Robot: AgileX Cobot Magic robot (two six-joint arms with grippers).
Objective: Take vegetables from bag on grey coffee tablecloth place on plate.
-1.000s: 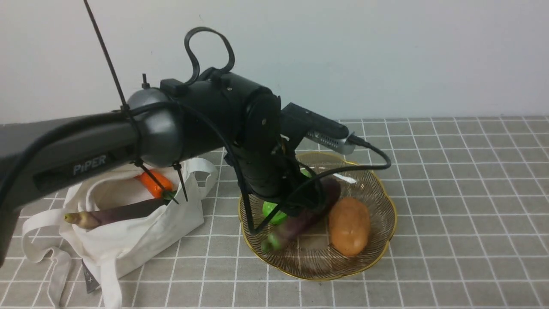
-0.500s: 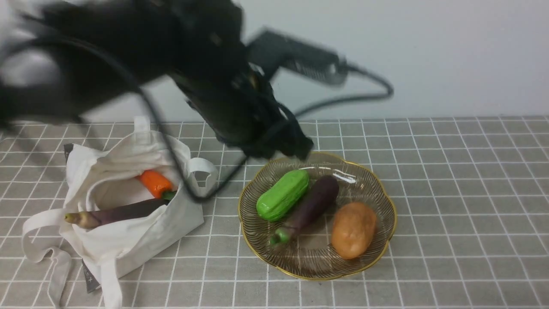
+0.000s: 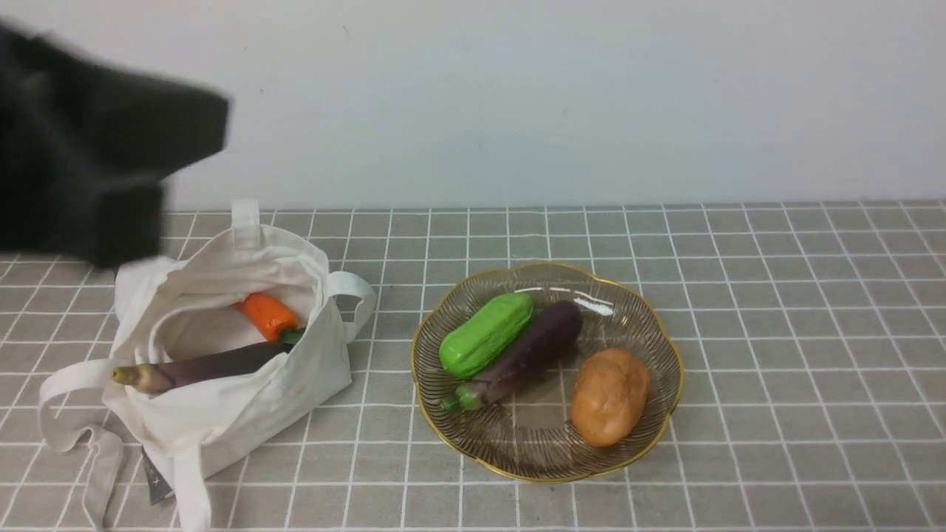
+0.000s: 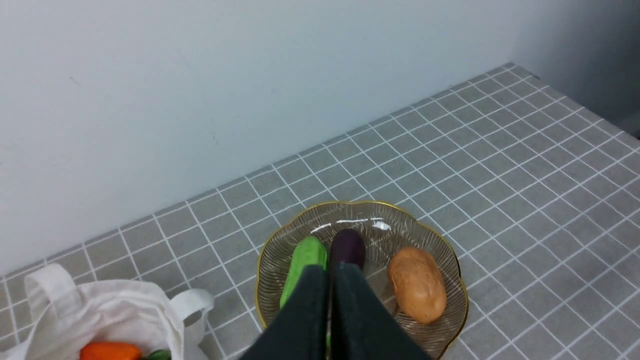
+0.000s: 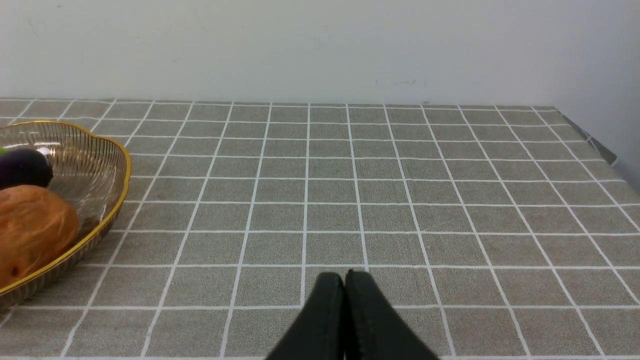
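The off-white bag lies open on the left of the checked tablecloth. In it are a purple eggplant and an orange vegetable. The gold-rimmed plate holds another eggplant. My left arm is a blur high at the far left, above the bag. In the left wrist view my left gripper is shut and empty, high up to the left of the plate. My right gripper is shut and empty, low over bare cloth to the right of the plate.
A green cucumber and a brown potato also lie on the plate, on either side of the eggplant. A pale wall stands behind the table. The cloth's right edge shows in the right wrist view.
My left arm has lifted off the plate and swung up to the far left. The eggplant it hovered over now lies free on the plate, shifted slightly.
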